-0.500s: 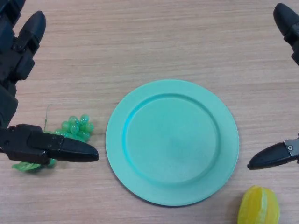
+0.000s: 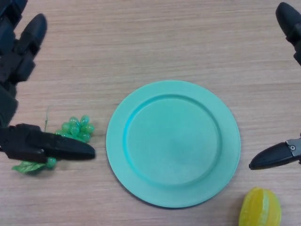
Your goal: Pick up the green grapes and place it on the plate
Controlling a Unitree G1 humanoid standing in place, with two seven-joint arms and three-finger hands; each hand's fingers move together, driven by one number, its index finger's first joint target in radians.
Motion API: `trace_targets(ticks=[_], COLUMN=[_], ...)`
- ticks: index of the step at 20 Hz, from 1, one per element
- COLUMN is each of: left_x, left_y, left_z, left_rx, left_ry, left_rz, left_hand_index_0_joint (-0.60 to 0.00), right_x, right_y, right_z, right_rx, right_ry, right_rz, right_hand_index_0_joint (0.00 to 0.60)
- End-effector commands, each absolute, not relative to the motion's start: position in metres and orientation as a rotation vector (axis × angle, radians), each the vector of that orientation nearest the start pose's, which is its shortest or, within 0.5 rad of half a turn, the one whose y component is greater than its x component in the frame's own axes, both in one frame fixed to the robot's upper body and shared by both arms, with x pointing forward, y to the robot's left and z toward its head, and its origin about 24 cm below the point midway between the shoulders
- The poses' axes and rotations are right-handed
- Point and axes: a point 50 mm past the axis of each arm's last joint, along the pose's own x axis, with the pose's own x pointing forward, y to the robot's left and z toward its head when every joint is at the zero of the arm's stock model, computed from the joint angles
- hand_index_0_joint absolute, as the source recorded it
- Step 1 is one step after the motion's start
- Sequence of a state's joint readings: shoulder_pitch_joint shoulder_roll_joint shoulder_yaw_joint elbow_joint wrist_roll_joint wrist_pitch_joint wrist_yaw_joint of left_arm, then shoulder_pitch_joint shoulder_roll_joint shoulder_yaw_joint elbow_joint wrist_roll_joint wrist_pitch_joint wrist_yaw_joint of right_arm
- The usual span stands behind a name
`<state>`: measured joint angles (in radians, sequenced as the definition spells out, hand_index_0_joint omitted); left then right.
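Note:
A bunch of green grapes (image 2: 76,128) with a thin stem and a green leaf lies on the wooden table, left of the teal plate (image 2: 173,142). My left hand (image 2: 19,70) hovers over the bunch at the left edge. Its thumb (image 2: 51,148) stretches across the lower half of the grapes and hides part of them, while the fingers point straight up the view. Nothing is held; the hand is open. My right hand (image 2: 277,156) shows at the right edge, open, with one digit low beside the plate and another at the top corner.
A yellow star fruit (image 2: 260,207) lies at the bottom right, just below the plate's rim and under my right hand. The plate holds nothing. Bare wooden table runs across the top of the view.
My left hand has shifted slightly left and up, its thumb drawing back a little over the grapes. The grapes, plate and right hand have stayed put.

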<state>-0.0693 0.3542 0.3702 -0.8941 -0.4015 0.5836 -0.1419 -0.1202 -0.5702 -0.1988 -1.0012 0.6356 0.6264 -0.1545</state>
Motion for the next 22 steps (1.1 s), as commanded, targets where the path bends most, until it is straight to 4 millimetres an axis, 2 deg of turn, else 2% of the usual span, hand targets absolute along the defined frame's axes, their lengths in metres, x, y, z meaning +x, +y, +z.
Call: trace_targets(ticks=[1, 4, 8, 12, 15, 19, 21, 22], left_x=[0.193, 0.208, 0.228, 0.241, 0.247, 0.252, 0.255, 0.255], left_y=[0.22, 0.232, 0.246, 0.258, 0.263, 0.262, 0.258, 0.258], left_z=[0.238, 0.219, 0.181, 0.147, 0.124, 0.097, 0.09, 0.089], left_rx=[0.298, 0.365, 0.537, 0.73, 0.755, 0.743, 0.748, 0.747], left_ry=[-0.637, -0.6, -0.515, -0.332, -0.192, -0.111, -0.088, -0.087], left_rz=[-0.013, 0.043, 0.147, 0.214, 0.214, 0.186, 0.16, 0.158], left_hand_index_0_joint=[0.0, 0.0, 0.0, 0.0, 0.0, 0.0, 0.0, -0.048], right_x=[0.174, 0.174, 0.174, 0.174, 0.174, 0.174, 0.175, 0.175], right_y=[-0.17, -0.169, -0.169, -0.168, -0.168, -0.169, -0.168, -0.168], right_z=[0.263, 0.261, 0.26, 0.259, 0.259, 0.26, 0.261, 0.261], right_rx=[-0.143, -0.136, -0.129, -0.12, -0.119, -0.12, -0.119, -0.118], right_ry=[-0.656, -0.653, -0.648, -0.651, -0.65, -0.647, -0.647, -0.647], right_rz=[0.231, 0.232, 0.231, 0.23, 0.229, 0.227, 0.226, 0.226], right_hand_index_0_joint=[0.0, 0.0, 0.0, 0.0, 0.0, 0.0, 0.0, 0.0])
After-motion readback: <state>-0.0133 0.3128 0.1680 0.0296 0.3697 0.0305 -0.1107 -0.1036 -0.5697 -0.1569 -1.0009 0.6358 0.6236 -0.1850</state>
